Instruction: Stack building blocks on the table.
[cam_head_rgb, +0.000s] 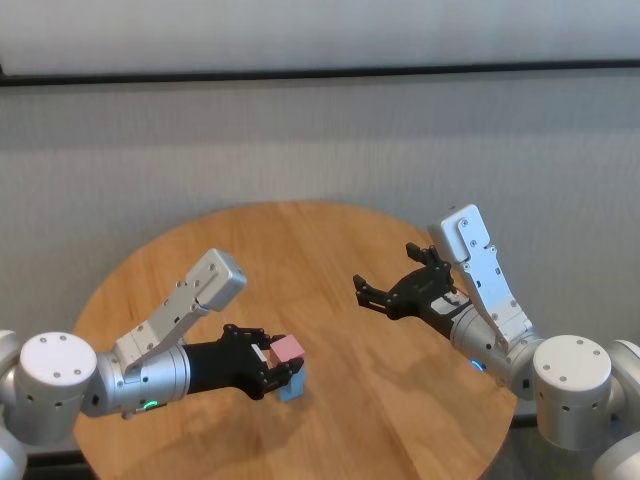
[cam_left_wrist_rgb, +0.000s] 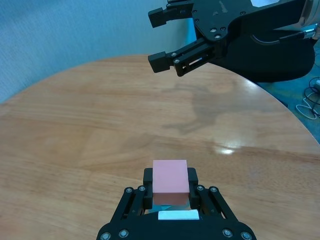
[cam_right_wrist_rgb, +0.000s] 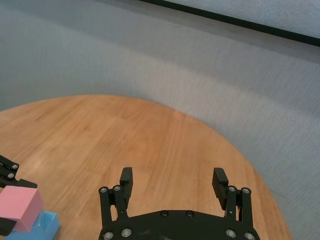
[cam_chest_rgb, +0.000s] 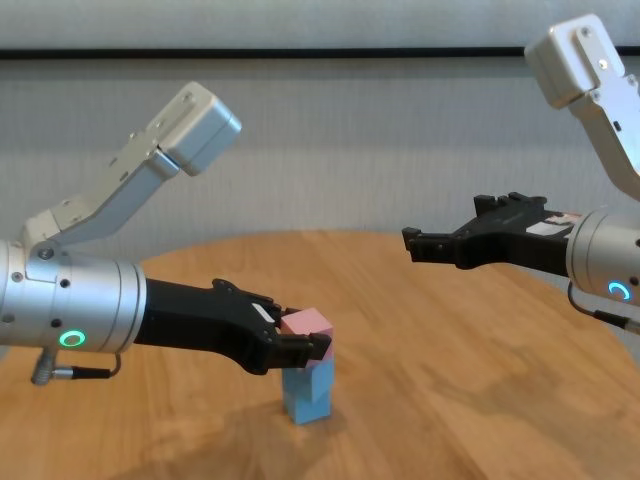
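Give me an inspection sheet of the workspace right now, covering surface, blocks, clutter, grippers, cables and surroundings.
Surface: round wooden table, light glare.
Job's things: pink block sits atop a stack of light blue blocks; how many blue ones cannot be told.
Clutter: nothing seen.
Grippers: left gripper shut on the pink block; right gripper open, hovering above the table, holding nothing.
Cables: some loose cable beyond the table edge in the left wrist view.
Surroundings: pale wall with a dark strip behind the table.
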